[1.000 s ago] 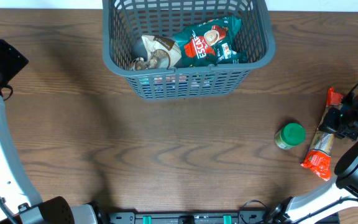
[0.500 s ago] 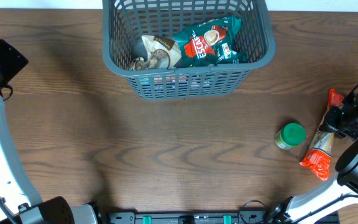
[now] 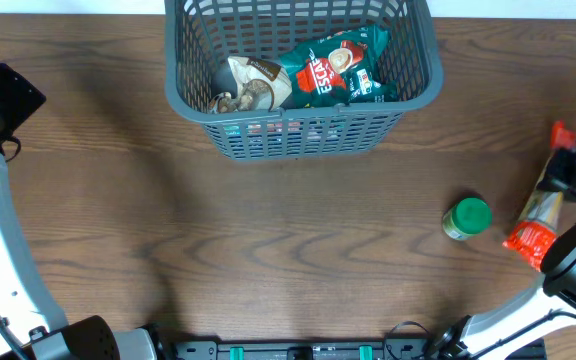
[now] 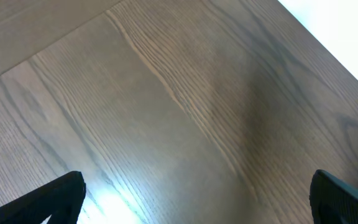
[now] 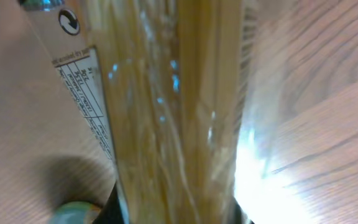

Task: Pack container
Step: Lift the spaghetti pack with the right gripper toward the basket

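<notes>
The container [image 3: 298, 137], a dark grey slotted basket, stands at the table's far middle. Inside it lie a green-and-red packet [image 3: 336, 66] and a brown-and-white packet [image 3: 251, 84]. At the far right edge my right gripper [image 3: 571, 172] is shut on a long clear spaghetti packet [image 3: 538, 212] with red ends, holding it above the table. In the right wrist view the spaghetti packet [image 5: 173, 112] fills the frame between the fingers of the right gripper [image 5: 178, 214]. My left gripper [image 3: 6, 100] hangs at the far left; in its wrist view the left gripper [image 4: 197, 202] is open over bare wood.
A small jar with a green lid [image 3: 467, 218] stands on the table just left of the held spaghetti. Its lid [image 5: 73, 213] also shows in the right wrist view's lower left corner. The wooden table [image 3: 268, 240] spreads between basket and front edge.
The right gripper has carried the spaghetti packet to the right and off the table, away from the green-lidded jar. The left arm has stayed still.
</notes>
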Controlling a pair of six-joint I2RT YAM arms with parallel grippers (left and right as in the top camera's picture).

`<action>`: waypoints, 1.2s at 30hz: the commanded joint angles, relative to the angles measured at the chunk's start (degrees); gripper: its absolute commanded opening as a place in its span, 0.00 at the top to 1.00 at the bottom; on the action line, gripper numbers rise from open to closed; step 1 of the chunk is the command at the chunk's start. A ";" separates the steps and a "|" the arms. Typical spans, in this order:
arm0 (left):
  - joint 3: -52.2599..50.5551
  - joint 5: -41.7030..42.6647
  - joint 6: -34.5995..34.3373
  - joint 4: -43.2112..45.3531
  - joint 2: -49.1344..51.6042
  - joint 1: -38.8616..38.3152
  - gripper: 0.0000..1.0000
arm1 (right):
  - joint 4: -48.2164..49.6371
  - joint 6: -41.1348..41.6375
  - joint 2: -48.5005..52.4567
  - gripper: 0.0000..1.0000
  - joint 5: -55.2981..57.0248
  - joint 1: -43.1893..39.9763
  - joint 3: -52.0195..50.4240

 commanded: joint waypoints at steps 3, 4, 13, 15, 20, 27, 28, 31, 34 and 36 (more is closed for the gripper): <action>-0.17 -0.70 -0.33 -0.15 -0.07 0.24 0.01 | -1.86 0.28 -6.82 0.99 -4.87 1.55 7.87; -0.17 -0.70 -0.33 -0.15 -0.07 0.24 0.01 | -2.38 0.28 -7.28 0.99 -5.03 2.10 9.20; -0.17 -0.70 -0.33 -0.15 -0.07 0.24 0.01 | -6.88 -2.05 -10.10 0.98 -4.81 13.79 27.32; -0.17 -0.70 -0.33 -0.15 -0.07 0.24 0.01 | -7.37 -1.79 -10.10 0.98 -4.81 16.76 32.26; -0.17 -0.70 -0.33 -0.15 -0.07 0.24 0.01 | -6.80 -1.66 -10.10 0.98 -4.79 25.51 43.93; -0.17 -0.70 -0.33 -0.15 -0.07 0.24 0.01 | -3.08 -1.66 -10.10 0.98 -4.81 35.06 50.07; -0.17 -0.70 -0.33 -0.15 -0.07 0.24 0.01 | -2.56 -1.75 -10.10 0.98 -4.81 36.24 50.10; -0.17 -0.70 -0.33 -0.15 -0.07 0.24 0.01 | -1.29 -4.70 -9.88 0.99 -4.81 40.54 50.10; -0.17 -0.70 -0.33 -0.15 -0.07 0.24 0.01 | -0.39 -8.22 -9.70 0.99 -4.76 44.15 50.07; -0.17 -0.70 -0.33 -0.15 -0.07 0.24 0.02 | 0.28 -10.62 -9.64 0.99 -4.79 46.56 50.07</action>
